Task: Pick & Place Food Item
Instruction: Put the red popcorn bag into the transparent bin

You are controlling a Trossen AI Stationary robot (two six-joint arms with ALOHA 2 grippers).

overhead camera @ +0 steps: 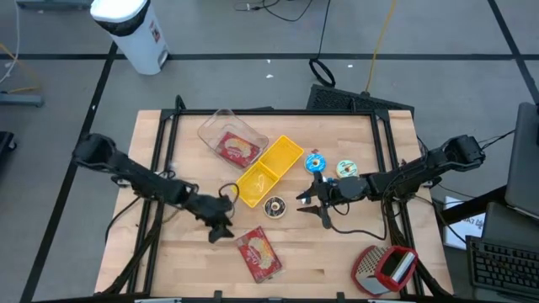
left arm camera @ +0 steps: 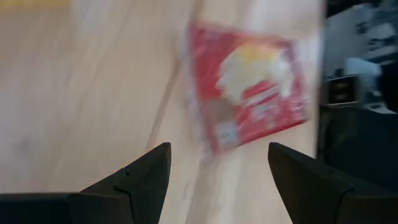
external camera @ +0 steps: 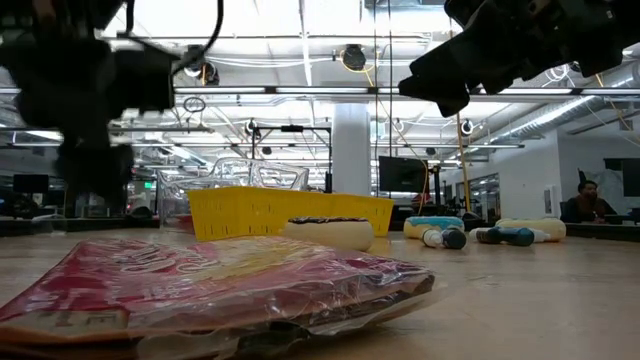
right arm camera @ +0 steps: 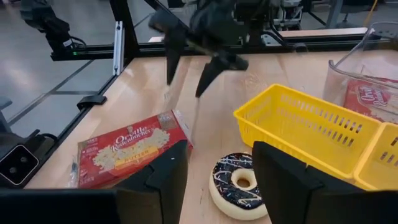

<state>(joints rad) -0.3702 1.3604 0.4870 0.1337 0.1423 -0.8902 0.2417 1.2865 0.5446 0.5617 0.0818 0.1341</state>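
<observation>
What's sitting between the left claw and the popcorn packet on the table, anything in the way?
Nothing visible. The left claw hangs open just beside the popcorn packet, with only bare table between them. The chocolate donut and yellow basket lie farther back, off that path.

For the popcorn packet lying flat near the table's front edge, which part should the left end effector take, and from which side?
Judging by its pose, take the popcorn packet from above, across its narrow width near the end closest to the left end effector. It lies flat on the table, so only a downward pinch over the puffy wrapper gives purchase. That end effector is open and hovers just beside it.
</observation>
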